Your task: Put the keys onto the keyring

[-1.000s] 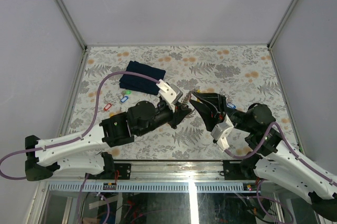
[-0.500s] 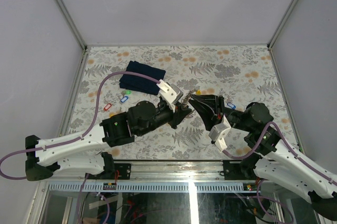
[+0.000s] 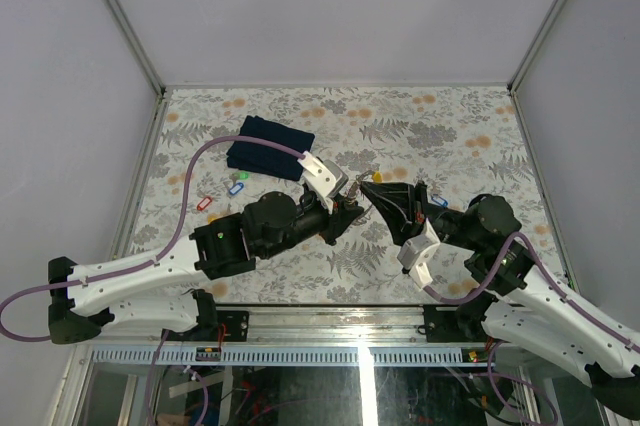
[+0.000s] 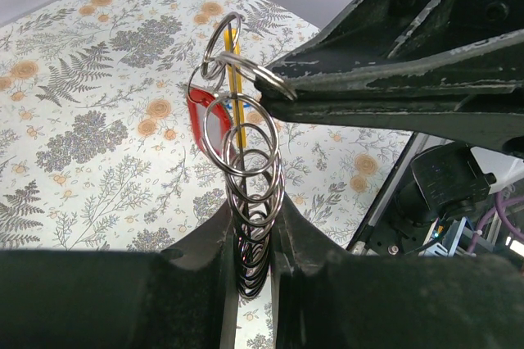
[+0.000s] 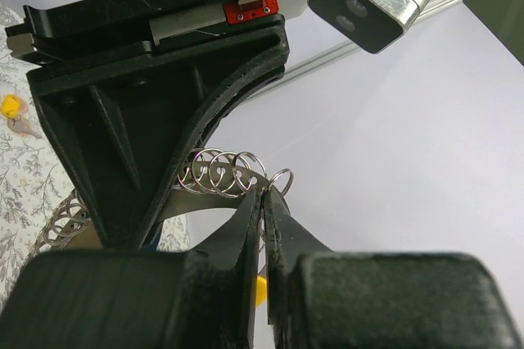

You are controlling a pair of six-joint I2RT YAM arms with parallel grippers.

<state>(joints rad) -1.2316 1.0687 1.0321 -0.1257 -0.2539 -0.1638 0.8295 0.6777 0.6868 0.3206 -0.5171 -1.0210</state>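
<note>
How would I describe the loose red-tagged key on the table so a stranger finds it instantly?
On the floral table, find the dark blue folded cloth in the far left part. Three loose tagged keys lie just below it in the overhead view. The red-tagged key is leftmost, apart from the blue-tagged key and green-tagged key.

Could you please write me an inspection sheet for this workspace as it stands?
Surface: floral table cover, flat.
Job's things: keyring, a string of linked metal rings, carries a red tag and a yellow tag. A loose red tag, loose blue tag, loose green tag and second blue tag lie on the cover.
Clutter: dark blue folded cloth.
Grippers: left gripper shut on keyring; right gripper pinches its end ring.
Cables: purple cables along both arms.
Surroundings: grey walls.
</note>
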